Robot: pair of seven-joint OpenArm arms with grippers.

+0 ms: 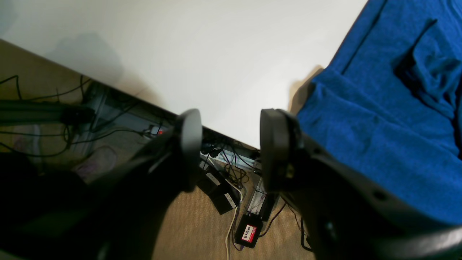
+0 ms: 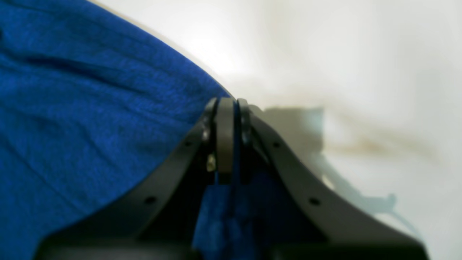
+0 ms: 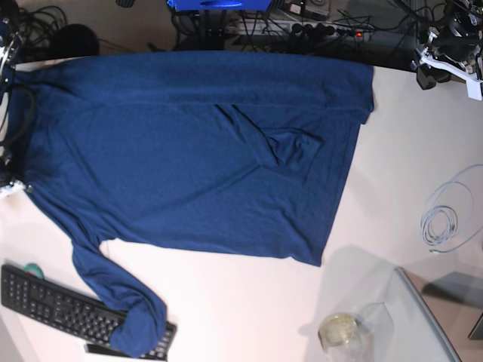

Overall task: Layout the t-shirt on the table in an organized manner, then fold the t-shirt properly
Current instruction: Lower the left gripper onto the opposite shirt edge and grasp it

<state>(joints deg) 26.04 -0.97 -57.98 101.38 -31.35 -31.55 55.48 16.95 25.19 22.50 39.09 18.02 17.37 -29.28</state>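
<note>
T-shirt (image 3: 189, 158) lies spread over the far half of the white counter (image 3: 249, 309), a bunched fold near its middle, one long sleeve trailing onto a black keyboard (image 3: 53, 302) at the near edge. Right gripper (image 2: 231, 108) clenched on a strip of the shirt's blue fabric at its edge. Left gripper (image 1: 231, 144) released, jaws apart and holding nothing, hovering over the counter's edge just beside the shirt's hem. Coiled white cable (image 3: 445, 219) lies apart from the shirt.
</note>
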